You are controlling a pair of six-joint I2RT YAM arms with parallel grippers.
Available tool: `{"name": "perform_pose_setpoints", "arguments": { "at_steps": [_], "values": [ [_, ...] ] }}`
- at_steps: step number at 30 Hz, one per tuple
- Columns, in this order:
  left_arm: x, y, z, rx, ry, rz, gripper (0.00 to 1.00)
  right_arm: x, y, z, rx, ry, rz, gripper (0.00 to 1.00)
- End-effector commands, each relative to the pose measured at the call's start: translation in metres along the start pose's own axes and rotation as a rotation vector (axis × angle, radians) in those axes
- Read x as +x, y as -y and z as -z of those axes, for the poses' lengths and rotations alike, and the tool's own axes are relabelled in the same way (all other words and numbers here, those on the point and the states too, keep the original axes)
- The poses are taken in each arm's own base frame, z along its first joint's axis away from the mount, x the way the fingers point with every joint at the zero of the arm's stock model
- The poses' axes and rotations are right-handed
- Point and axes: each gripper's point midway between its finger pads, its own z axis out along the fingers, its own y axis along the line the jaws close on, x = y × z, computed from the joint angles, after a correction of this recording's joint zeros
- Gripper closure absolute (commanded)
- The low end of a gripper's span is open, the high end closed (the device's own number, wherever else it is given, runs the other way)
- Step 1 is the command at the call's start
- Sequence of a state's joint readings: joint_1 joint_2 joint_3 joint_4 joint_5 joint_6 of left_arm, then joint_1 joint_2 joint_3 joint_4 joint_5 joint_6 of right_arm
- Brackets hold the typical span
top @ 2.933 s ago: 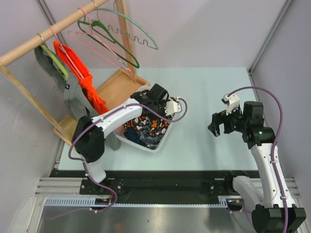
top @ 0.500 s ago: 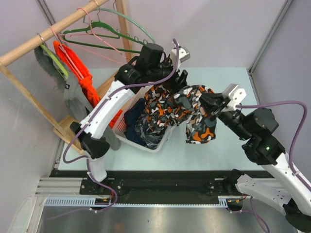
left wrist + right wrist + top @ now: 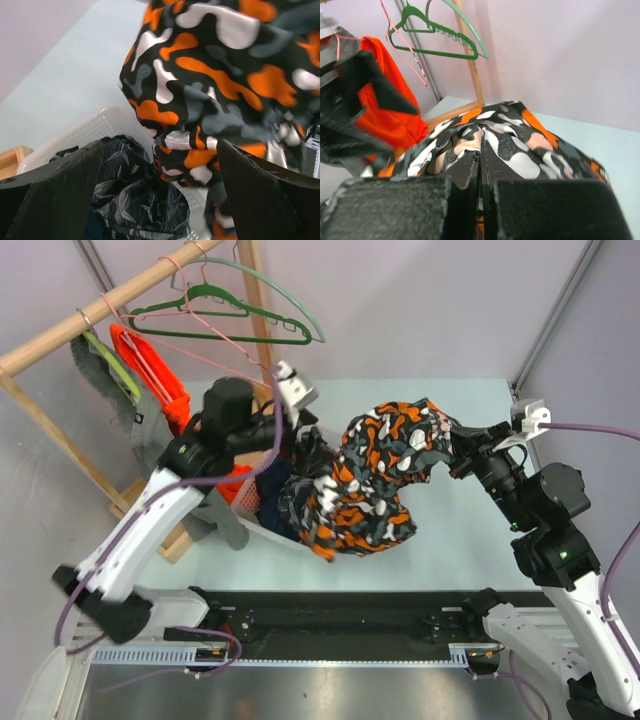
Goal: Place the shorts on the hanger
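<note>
The shorts (image 3: 385, 475), dark cloth with orange, white and grey blobs, hang in a bunch over the table with their lower edge draped at the white basket (image 3: 252, 510). My right gripper (image 3: 452, 455) is shut on their upper right part; in the right wrist view its fingers (image 3: 482, 170) pinch the printed cloth (image 3: 520, 145). My left gripper (image 3: 305, 445) stands open over the basket, its fingers wide apart (image 3: 160, 200), with the shorts (image 3: 215, 85) hanging just ahead of it, not held. The thin pink hanger (image 3: 200, 335) hangs on the wooden rail, also showing in the right wrist view (image 3: 409, 55).
A wooden rack (image 3: 100, 305) stands at the back left with a dark green hanger (image 3: 220, 325), a pale green hanger (image 3: 290, 300), an orange garment (image 3: 150, 375) and grey clothes (image 3: 110, 370). The basket rim (image 3: 100, 125) encloses dark patterned clothes (image 3: 130, 185).
My left gripper has opened, released the shorts and pulled back left toward the basket. The shorts now hang from the right gripper alone, which has shifted right.
</note>
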State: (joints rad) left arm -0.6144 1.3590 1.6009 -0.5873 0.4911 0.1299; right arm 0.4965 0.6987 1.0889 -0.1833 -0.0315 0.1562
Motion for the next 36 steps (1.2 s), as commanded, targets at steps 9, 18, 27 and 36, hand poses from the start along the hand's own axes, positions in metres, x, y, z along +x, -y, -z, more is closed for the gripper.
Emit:
{"name": "perform_pose_setpoints", "arguments": {
  "at_steps": [9, 18, 27, 36],
  "values": [
    [-0.023, 0.0, 0.034, -0.108, 0.161, -0.189, 0.0, -0.071, -0.006, 0.003, 0.002, 0.196, -0.005, 1.0],
    [-0.004, 0.046, 0.008, 0.041, 0.119, -0.319, 0.0, -0.111, 0.061, 0.025, 0.41, 0.28, 0.047, 1.0],
    [0.042, 0.123, -0.04, 0.216, 0.072, -0.491, 0.0, -0.054, 0.082, 0.005, 0.505, 0.11, -0.115, 1.0],
    [0.094, 0.122, -0.125, 0.138, 0.0, -0.476, 0.0, -0.042, 0.073, -0.011, 0.447, 0.083, -0.207, 1.0]
  ]
}}
